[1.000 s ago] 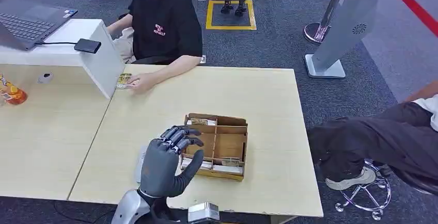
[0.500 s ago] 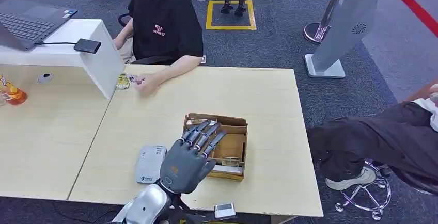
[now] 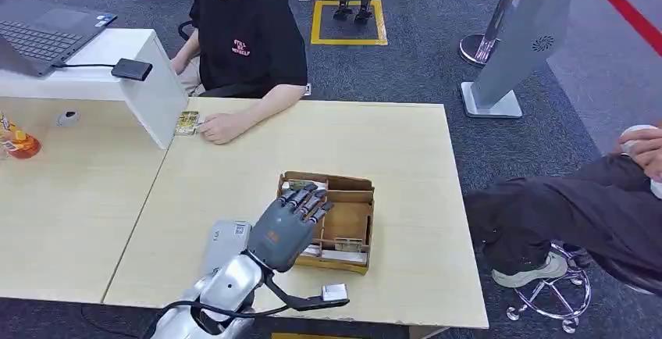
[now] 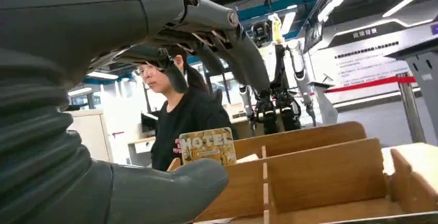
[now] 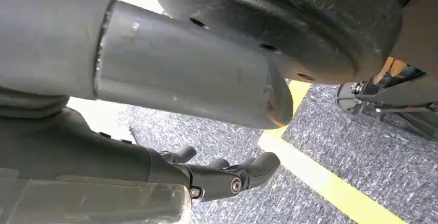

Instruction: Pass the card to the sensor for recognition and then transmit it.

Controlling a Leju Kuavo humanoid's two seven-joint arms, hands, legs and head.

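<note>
Left robot hand hovers over wooden card box, fingers spread, empty, hiding its front-left compartment; right robot hand loosely curled, empty.

Bright, even overhead lighting with soft shadows; wrist views blur up close.

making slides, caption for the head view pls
Left hand reaches over the wooden card box.

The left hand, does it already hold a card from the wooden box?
No, the left hand hovers with spread fingers over the wooden box, holding nothing.
</note>
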